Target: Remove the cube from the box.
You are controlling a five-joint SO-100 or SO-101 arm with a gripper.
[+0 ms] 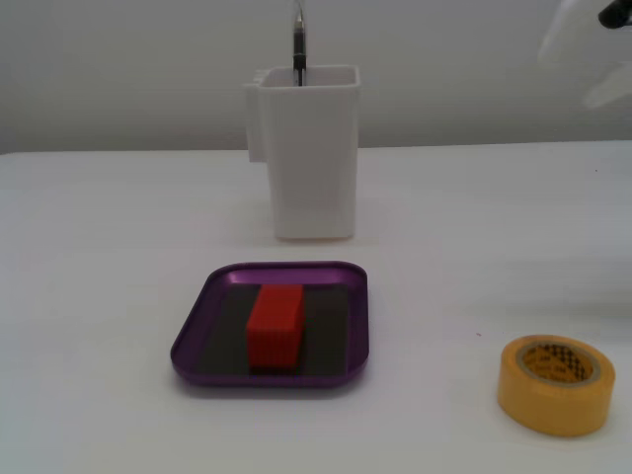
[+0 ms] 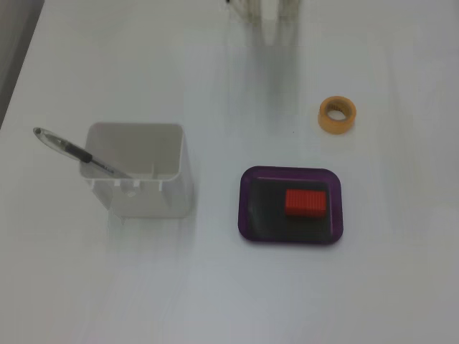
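The cube (image 1: 275,326) is a small red block lying inside the box (image 1: 197,331), a shallow purple tray with a dark bottom, at the front middle of the white table. In the other fixed view the cube (image 2: 305,202) lies right of centre in the box (image 2: 247,208). Nothing touches either. A blurred white part of the arm (image 1: 583,49) shows at the top right of a fixed view, and pale parts (image 2: 265,7) at the top edge of the other. No fingers can be made out.
A tall white container (image 1: 306,148) holding a pen (image 2: 72,150) stands behind the box. A yellow tape roll (image 1: 556,383) lies at the front right, and also shows in the other fixed view (image 2: 337,114).
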